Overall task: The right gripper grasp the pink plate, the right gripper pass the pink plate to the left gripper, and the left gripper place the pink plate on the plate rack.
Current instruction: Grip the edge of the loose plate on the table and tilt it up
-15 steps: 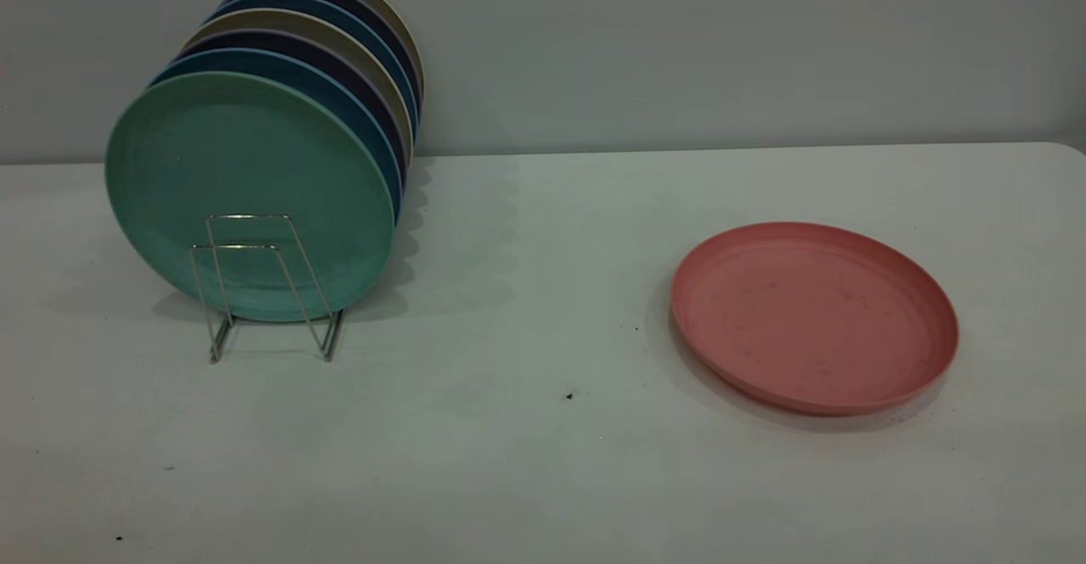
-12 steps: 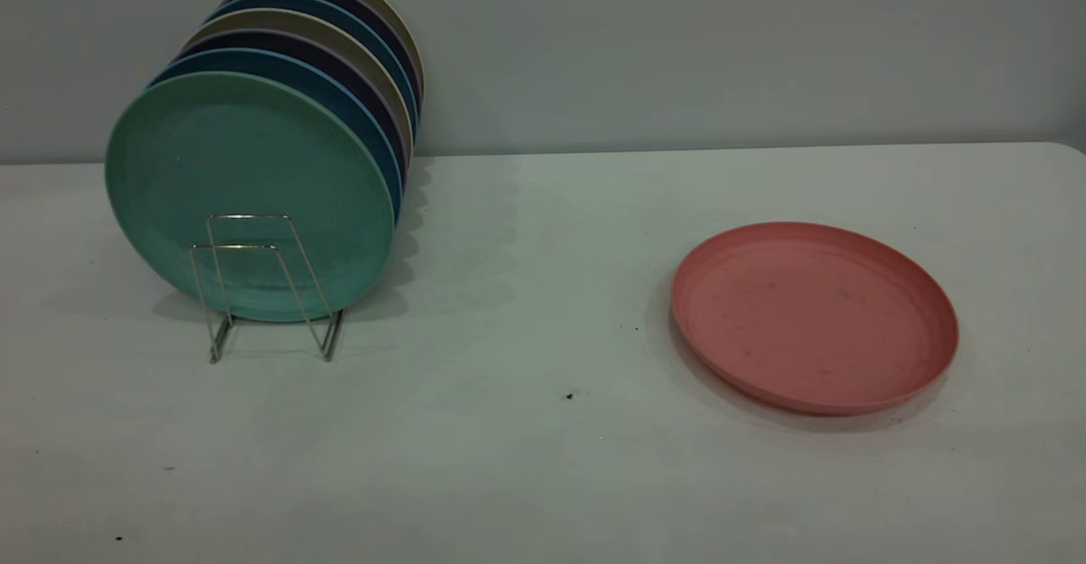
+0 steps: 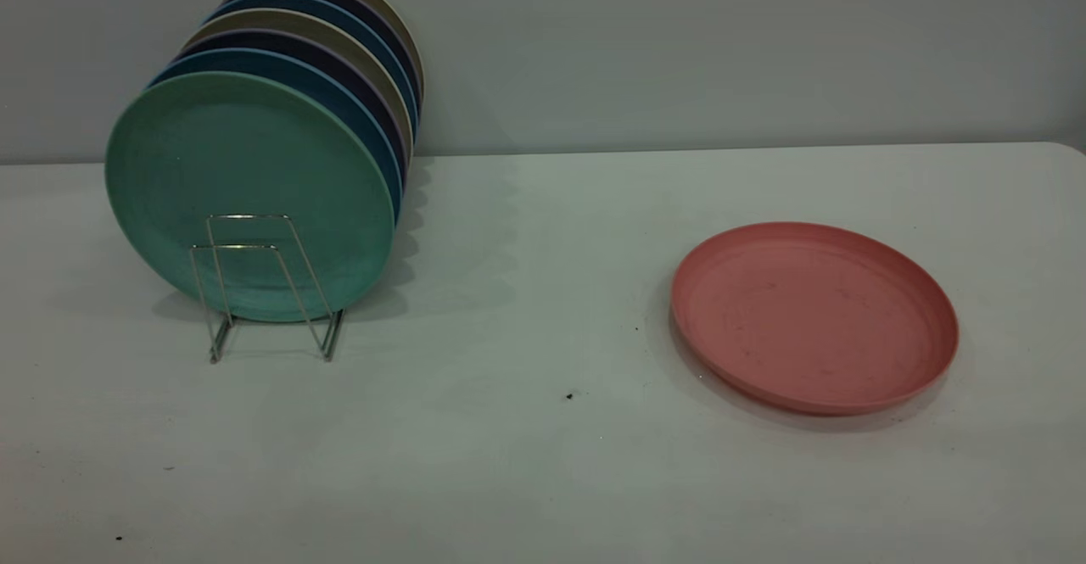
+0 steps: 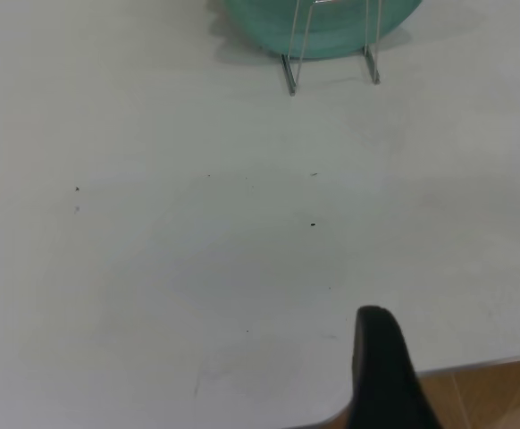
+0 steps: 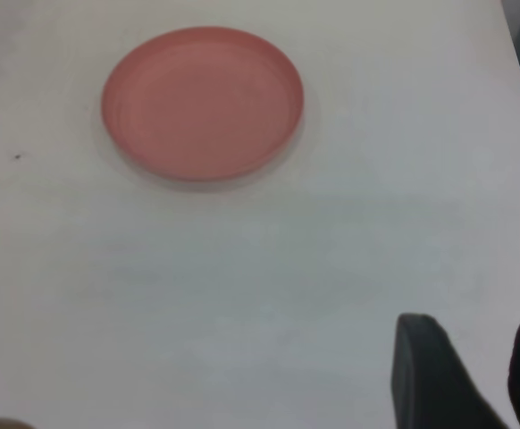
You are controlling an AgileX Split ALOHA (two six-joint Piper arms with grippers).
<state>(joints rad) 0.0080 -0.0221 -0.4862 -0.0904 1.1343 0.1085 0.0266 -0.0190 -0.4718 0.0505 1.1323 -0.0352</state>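
The pink plate (image 3: pixel 814 316) lies flat on the white table at the right; it also shows in the right wrist view (image 5: pixel 203 103). The plate rack (image 3: pixel 254 284) stands at the left, its wire loops in front of a mint-green plate; its feet show in the left wrist view (image 4: pixel 331 67). Neither gripper shows in the exterior view. My right gripper (image 5: pixel 474 357) is open and empty, well short of the pink plate. My left gripper (image 4: pixel 378 357) hangs over the table's front edge, far from the rack, with only part of it in view.
The rack holds a row of upright plates: the mint-green plate (image 3: pixel 246 191) in front, then blue, dark and beige ones behind. The white table (image 3: pixel 526 293) ends at a grey wall. A wooden floor (image 4: pixel 483 393) shows past the table's edge.
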